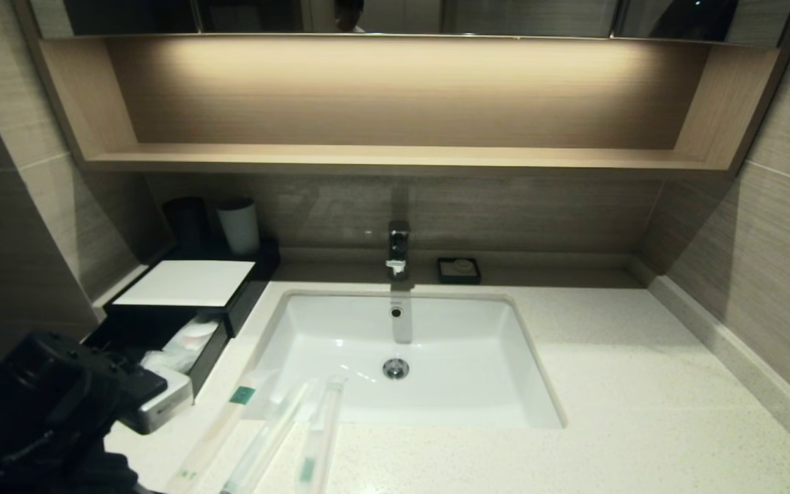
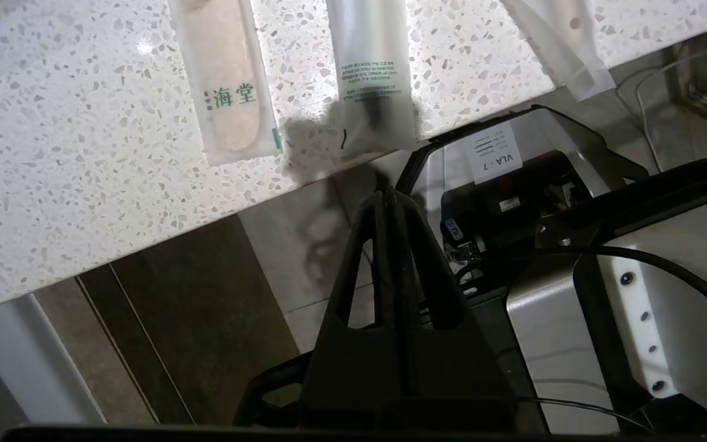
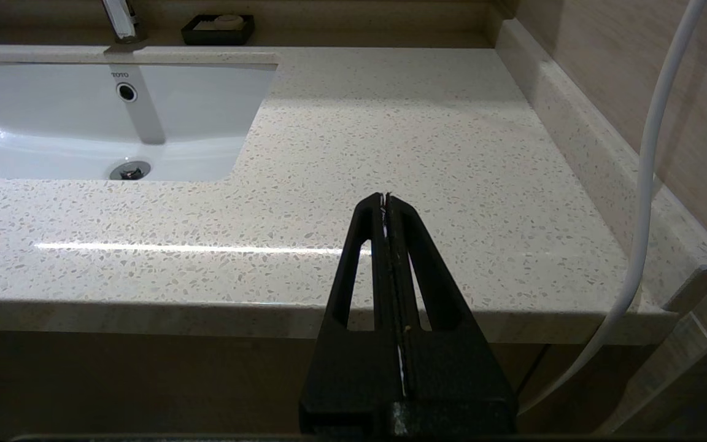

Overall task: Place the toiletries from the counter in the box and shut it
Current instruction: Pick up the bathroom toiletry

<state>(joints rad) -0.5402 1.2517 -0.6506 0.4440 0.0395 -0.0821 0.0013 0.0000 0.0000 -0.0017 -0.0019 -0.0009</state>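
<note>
Three toiletries in whitish wrappers with green labels lie side by side on the counter [image 1: 642, 412] at its front left: one [image 1: 220, 425], a second [image 1: 271, 432] and a third [image 1: 319, 432]. The left wrist view shows their near ends [image 2: 231, 80], [image 2: 370, 67], [image 2: 559, 43]. The middle one overhangs the counter edge. The black box [image 1: 186, 283] stands at the back left with its drawer [image 1: 162, 329] pulled out; white packets lie inside. My left gripper [image 2: 384, 190] is shut and empty, just off the counter's front edge below the middle wrapper. My right gripper [image 3: 385, 197] is shut and empty over the counter's front right.
The white sink [image 1: 402, 357] sits mid-counter with a faucet [image 1: 398, 248] behind it. A black cup [image 1: 187, 223] and a white cup [image 1: 239, 226] stand behind the box. A small black soap dish [image 1: 459, 269] sits at the back. A wooden shelf [image 1: 395, 158] hangs above.
</note>
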